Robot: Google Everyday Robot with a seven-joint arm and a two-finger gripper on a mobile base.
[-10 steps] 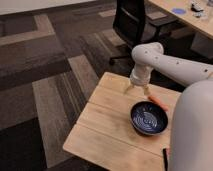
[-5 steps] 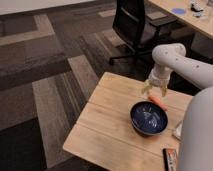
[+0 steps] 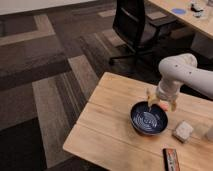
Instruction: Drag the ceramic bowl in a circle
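The round, shallow dark-blue glazed ceramic bowl (image 3: 149, 118) with pale swirl lines inside sits on the light wooden plank desk (image 3: 112, 127), toward the right part of the top and about midway between the far and near edges. Over the last second the white arm (image 3: 181, 74) has swung from left of the bowl's far rim round to its right, and the gripper (image 3: 161, 102) has moved toward the bowl's far right rim, where it now hangs with its pale fingers (image 3: 150, 96) spread on either side of an orange-tipped centre; whether they touch the glaze cannot be told. The bowl has shifted little, if at all, in that time, so the circling drag looks not yet begun and the arm seems only to be moving toward that part of the rim. Counted: one bowl, one gripper, one small pale square box (image 3: 183, 131) just beside the bowl toward the right edge, one dark flat bar-shaped object (image 3: 171, 159) with a reddish border at the near edge, and one black office chair (image 3: 136, 27) standing beyond the far edge.
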